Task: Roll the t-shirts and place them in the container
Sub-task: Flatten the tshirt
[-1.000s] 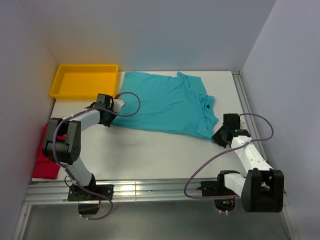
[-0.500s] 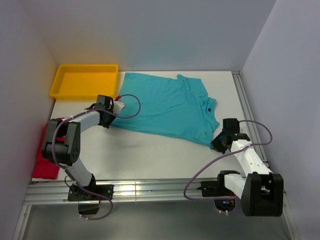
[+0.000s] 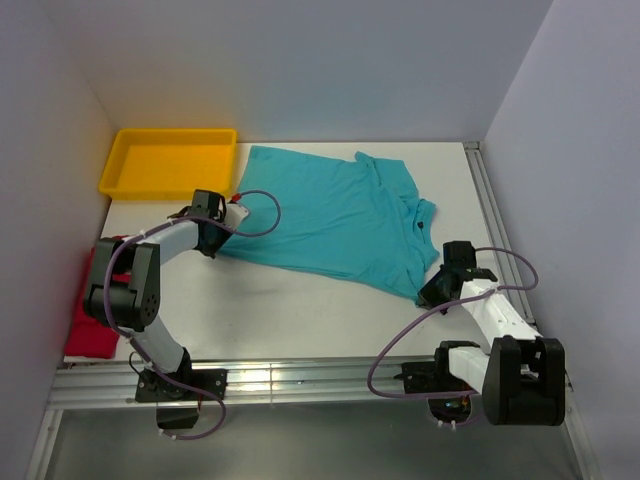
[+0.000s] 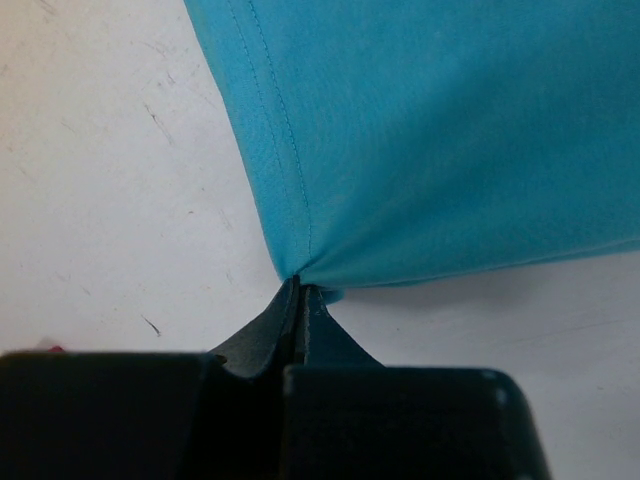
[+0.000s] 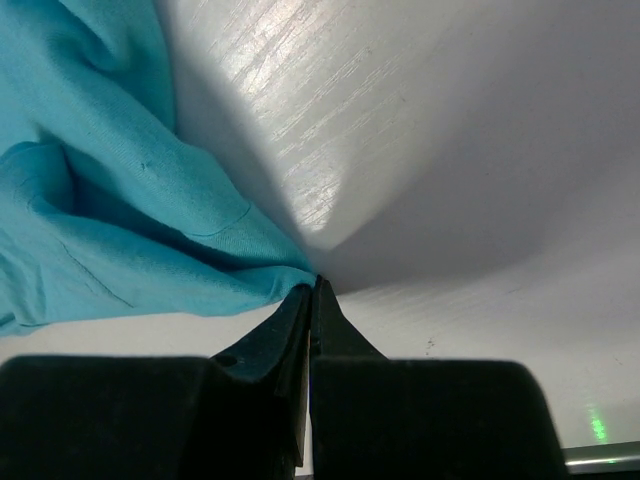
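A teal t-shirt (image 3: 330, 215) lies spread across the white table, hem side to the left, sleeves and collar to the right. My left gripper (image 3: 222, 238) is shut on its near-left hem corner (image 4: 300, 275). At the shirt's near-right corner, my right gripper (image 3: 432, 290) is shut on the fabric (image 5: 300, 280), which bunches into folds (image 5: 90, 230) beside the fingertips. A red t-shirt (image 3: 88, 320) lies folded at the table's left edge, partly behind the left arm.
A yellow tray (image 3: 168, 160) sits at the back left corner, touching the teal shirt's far-left edge. Grey walls close in the table on three sides. A metal rail (image 3: 490, 215) runs along the right edge. Bare white tabletop (image 3: 300, 310) stretches in front of the shirt.
The right gripper has pulled its corner of the teal shirt toward the near edge, stretching the shirt's front edge. The left gripper has stayed almost still.
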Controlling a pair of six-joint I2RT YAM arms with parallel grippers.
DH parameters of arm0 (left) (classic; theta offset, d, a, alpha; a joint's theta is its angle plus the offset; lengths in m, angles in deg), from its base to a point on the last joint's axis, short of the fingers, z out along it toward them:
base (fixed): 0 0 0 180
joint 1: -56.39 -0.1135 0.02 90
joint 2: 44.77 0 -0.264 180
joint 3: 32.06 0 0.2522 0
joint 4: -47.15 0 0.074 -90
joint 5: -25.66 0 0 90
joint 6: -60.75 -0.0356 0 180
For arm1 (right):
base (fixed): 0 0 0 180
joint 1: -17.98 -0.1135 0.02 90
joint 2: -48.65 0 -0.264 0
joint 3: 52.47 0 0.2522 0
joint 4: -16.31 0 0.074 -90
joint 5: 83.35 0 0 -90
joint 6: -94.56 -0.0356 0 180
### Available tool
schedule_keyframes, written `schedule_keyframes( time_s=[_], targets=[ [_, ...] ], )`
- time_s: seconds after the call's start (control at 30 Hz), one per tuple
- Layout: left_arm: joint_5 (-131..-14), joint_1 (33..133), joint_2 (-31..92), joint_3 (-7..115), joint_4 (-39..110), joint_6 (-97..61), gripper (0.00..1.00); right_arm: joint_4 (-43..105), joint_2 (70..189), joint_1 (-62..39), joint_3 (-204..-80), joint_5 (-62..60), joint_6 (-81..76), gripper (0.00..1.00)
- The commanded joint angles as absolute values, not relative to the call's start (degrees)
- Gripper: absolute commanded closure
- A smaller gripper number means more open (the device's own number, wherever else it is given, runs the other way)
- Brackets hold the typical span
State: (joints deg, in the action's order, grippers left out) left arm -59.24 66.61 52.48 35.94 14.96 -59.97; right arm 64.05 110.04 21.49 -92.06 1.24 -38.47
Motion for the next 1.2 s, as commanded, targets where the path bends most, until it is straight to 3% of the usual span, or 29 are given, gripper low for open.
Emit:
schedule_keyframes(
  time_s=[0.0,0.17,0.4,0.47,0.57,0.73,0.97,1.17],
  targets=[
    [-57.7,64.8,53.6,35.7,5.3,-61.0,1.0,66.1,110.4,21.1,-92.2,2.6,-38.7,1.0],
    [-59.0,64.2,54.1,37.7,3.7,-60.6,1.0,65.8,110.9,21.1,-92.9,1.8,-38.1,0.89],
    [-62.3,64.1,51.8,41.0,2.0,-60.1,0.66,67.6,109.4,21.1,-94.4,2.2,-38.3,0.68],
    [-62.8,64.1,50.3,41.4,2.1,-60.0,0.59,68.4,108.8,21.1,-95.0,2.1,-38.6,0.56],
    [-63.4,63.9,48.7,42.9,2.0,-59.4,0.55,69.9,107.7,21.1,-96.4,2.4,-38.8,0.51],
    [-67.0,62.6,46.9,45.6,-0.7,-57.7,0.53,73.5,105.3,21.1,-101.1,4.0,-38.5,0.49],
    [-75.0,59.1,49.2,46.3,-6.6,-58.2,0.6,74.6,104.9,20.4,-109.1,8.7,-32.8,0.5],
    [-78.8,56.6,51.1,49.6,-8.4,-56.8,0.61,73.8,112.4,2.7,-113.2,19.1,-35.1,0.57]
  ],
)
